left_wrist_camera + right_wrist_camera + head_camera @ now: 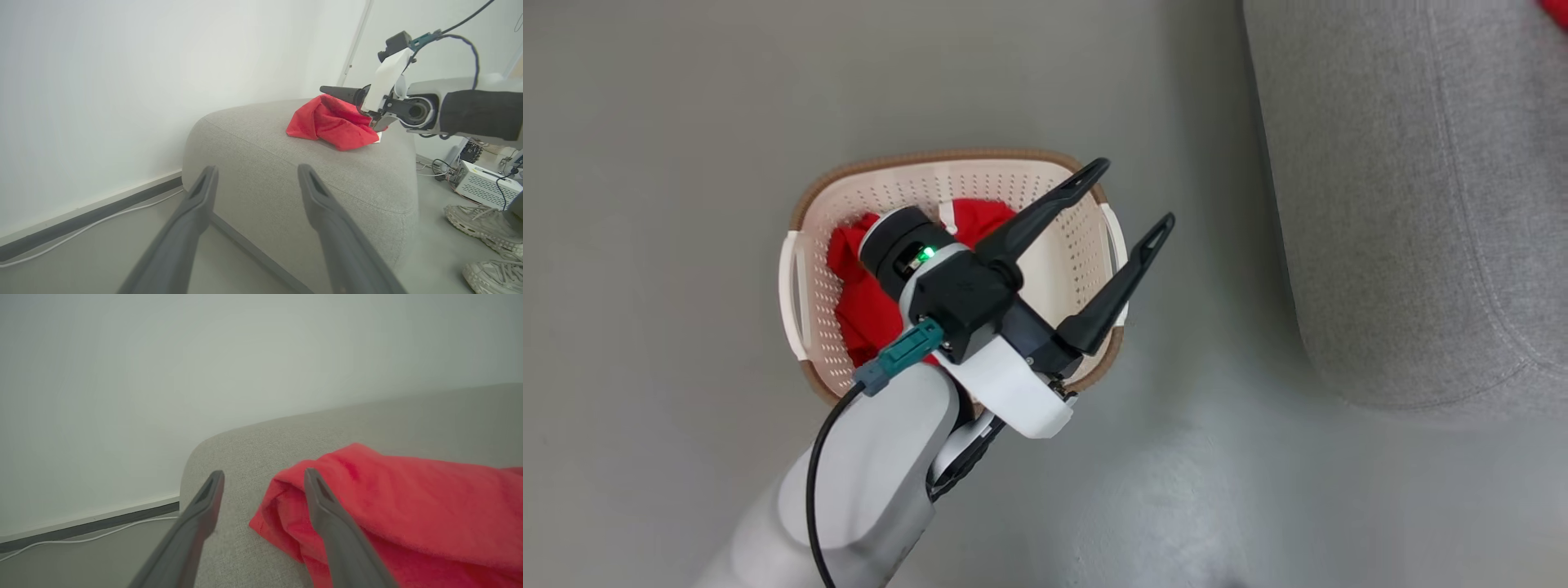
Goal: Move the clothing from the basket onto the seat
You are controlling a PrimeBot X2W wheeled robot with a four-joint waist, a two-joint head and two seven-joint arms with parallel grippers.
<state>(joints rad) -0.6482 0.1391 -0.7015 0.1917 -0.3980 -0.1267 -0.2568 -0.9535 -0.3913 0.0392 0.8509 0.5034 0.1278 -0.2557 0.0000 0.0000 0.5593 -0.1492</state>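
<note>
- The large grey fabric sofa (1405, 204), just the one, stands on the right of the floor (686, 245). One crumpled bright red garment (331, 124) lies on top of it.
- The cream perforated plastic laundry basket (890, 163) with its brown rim, also one, sits on the floor left of the sofa and apart from it.
- A bundle of soft red clothing (866, 302) is heaped in the basket's left half, stretched roughly near to far. I can't tell how many pieces are in it.
- The left gripper (1135, 192) hangs over the basket, fingers spread wide and empty, pointing right and far towards the sofa. The bundle therefore lies below and to the left, behind its fingertips. I'd say it must swing round and dip to reach it.
- The right gripper (263, 473), likewise spread and empty, hovers over the sofa just beside the garment there, well apart from the basket. The left arm is plainly the nearer one.
</note>
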